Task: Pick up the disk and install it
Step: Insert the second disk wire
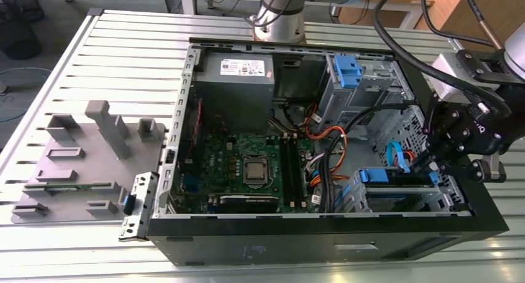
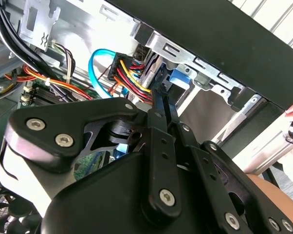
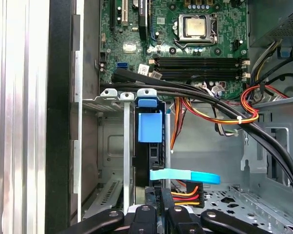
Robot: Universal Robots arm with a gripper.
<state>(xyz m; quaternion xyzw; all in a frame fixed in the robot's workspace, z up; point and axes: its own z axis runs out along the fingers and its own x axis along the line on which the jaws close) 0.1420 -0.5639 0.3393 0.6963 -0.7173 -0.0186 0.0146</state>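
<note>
Black gripper linkage (image 2: 158, 161) up close in the second wrist view, fingers reaching into the drive bay; jaw state: cannot tell, tips hidden. In the exterior view the gripper (image 1: 459, 151) sits at 3 o'clock of the open computer case (image 1: 246, 246), over the lower bay. Disk (image 3: 149, 146) stands on edge in the bay, blue bracket showing, apparently seated or nearly so. Risk, my judgement: the blue data cable (image 3: 185, 175) and the red-yellow power wires (image 3: 185, 194) lie close to the fingers, so any pull or tilt could snag them or jam the disk crooked.
</note>
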